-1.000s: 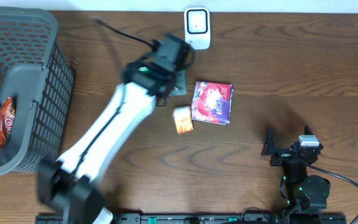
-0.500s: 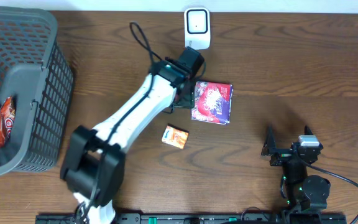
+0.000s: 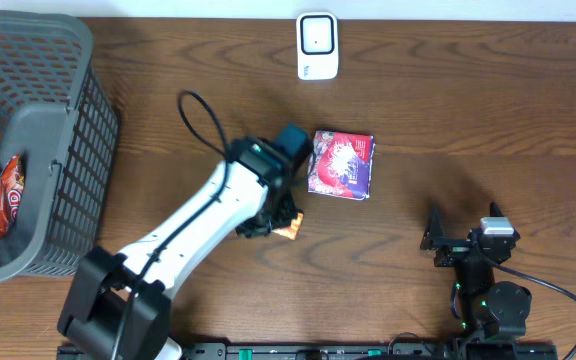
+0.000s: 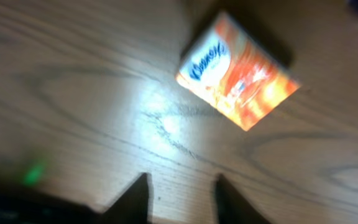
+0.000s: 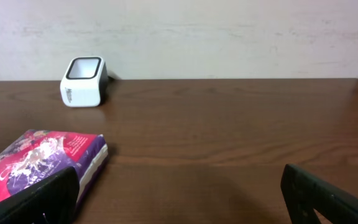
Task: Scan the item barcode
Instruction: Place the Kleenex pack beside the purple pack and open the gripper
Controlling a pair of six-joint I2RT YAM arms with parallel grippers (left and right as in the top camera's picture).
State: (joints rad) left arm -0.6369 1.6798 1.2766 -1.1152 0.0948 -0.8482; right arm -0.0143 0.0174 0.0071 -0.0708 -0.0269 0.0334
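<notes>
Tissue pack (image 4: 238,79) lies just ahead of the left pincer (image 4: 181,182) — jaws parted, grasping nothing, tips clear of it.

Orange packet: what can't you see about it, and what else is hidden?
- Orange packet: the left wrist view is blurred, so no barcode can be made out; overhead, the left arm covers most of it.
- Purple packet: right wrist view, cut off at the left edge.
- Basket: overhead, cut off at the left edge.

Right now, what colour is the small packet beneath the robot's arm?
Orange, with a white patch bearing blue lettering. The packet shows best in the left wrist view.
</notes>
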